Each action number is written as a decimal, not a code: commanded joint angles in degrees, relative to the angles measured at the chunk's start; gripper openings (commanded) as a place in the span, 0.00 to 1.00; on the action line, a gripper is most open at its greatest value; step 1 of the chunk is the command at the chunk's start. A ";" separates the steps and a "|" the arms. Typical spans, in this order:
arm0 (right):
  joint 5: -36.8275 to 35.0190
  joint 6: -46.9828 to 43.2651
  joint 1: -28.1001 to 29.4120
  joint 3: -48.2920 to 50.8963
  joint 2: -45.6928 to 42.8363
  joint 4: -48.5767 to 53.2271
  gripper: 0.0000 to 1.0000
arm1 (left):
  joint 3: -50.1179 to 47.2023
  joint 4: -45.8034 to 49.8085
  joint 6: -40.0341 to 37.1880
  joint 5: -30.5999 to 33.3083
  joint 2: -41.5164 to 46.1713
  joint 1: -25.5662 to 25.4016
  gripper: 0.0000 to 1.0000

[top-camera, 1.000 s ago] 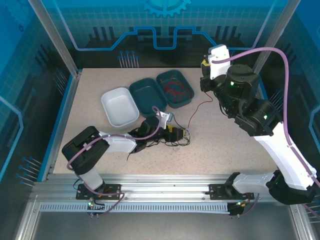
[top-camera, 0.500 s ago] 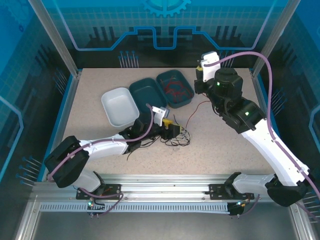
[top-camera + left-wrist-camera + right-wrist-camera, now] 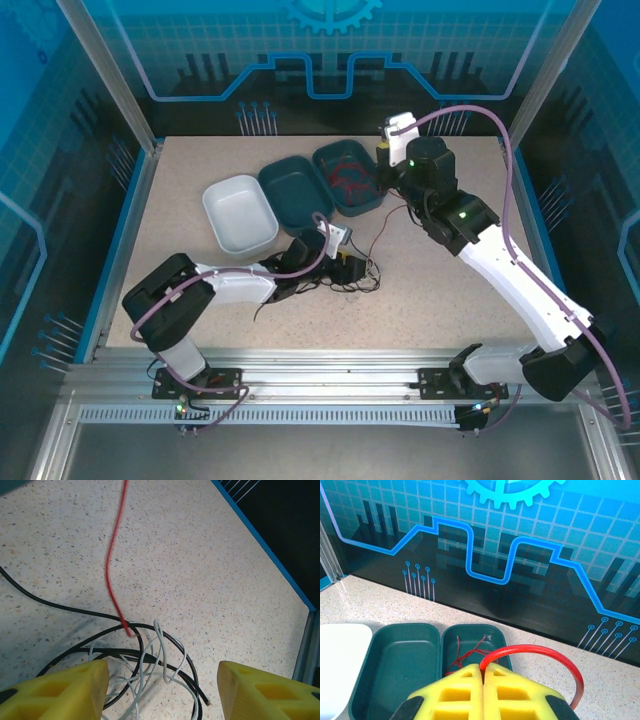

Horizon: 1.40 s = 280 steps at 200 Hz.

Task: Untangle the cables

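The right end effector (image 3: 483, 672) has its yellow pads pressed together on the red cable (image 3: 535, 649), which arcs out of the pinch and is cut off at the frame's lower edge. From above, its fingertips are hard to make out. The left end effector (image 3: 162, 680) stands wide, with nothing gripped, low over the tangle (image 3: 145, 652) of thin black and whitish cables near the middle of the surface, toward its near edge. The red strand seems to end inside that knot. More red wires lie in a teal tray (image 3: 460, 635).
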<state>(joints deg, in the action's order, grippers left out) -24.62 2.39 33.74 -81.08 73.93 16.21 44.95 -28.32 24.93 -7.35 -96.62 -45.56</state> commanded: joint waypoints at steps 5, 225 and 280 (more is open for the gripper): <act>0.28 0.67 -0.86 0.15 -2.00 -5.74 0.00 | 2.09 0.17 -0.91 -0.47 -1.32 -0.49 0.59; 14.96 -1.23 -7.51 -39.95 28.31 6.02 0.00 | -1.77 36.31 -5.53 31.19 43.85 2.04 0.99; 16.00 -3.39 -8.99 -55.30 42.92 10.82 0.00 | -3.38 38.95 -5.15 31.92 48.26 4.28 0.99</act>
<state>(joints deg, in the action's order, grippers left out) -10.09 0.56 26.00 -130.39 112.95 24.40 42.54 7.94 20.56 22.74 -50.04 -42.48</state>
